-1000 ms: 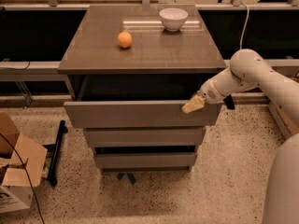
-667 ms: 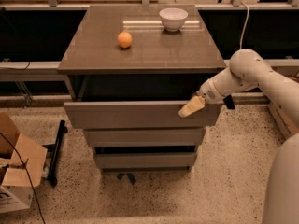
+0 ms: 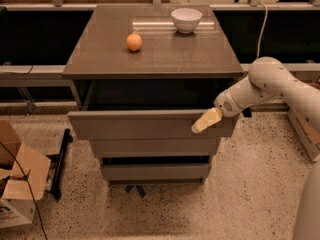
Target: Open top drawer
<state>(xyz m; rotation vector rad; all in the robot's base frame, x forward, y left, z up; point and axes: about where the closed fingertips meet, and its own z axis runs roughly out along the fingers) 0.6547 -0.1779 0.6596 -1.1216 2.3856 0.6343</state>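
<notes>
The top drawer [image 3: 145, 125] of a grey-brown cabinet stands pulled out toward me, its wide flat front panel well forward of the cabinet top and its dark box open behind it. My gripper [image 3: 205, 121], with pale yellow fingers, is at the right end of that front panel, at its upper edge. The white arm reaches in from the right. Two shorter drawer fronts [image 3: 155, 147] sit below, the lowest [image 3: 155, 172] pulled out a little.
An orange [image 3: 133, 42] and a white bowl [image 3: 186, 19] sit on the cabinet top [image 3: 150, 59]. A cardboard box [image 3: 17, 179] and a black bar [image 3: 60, 161] lie on the speckled floor at the left. Another box edge [image 3: 302, 129] is at the right.
</notes>
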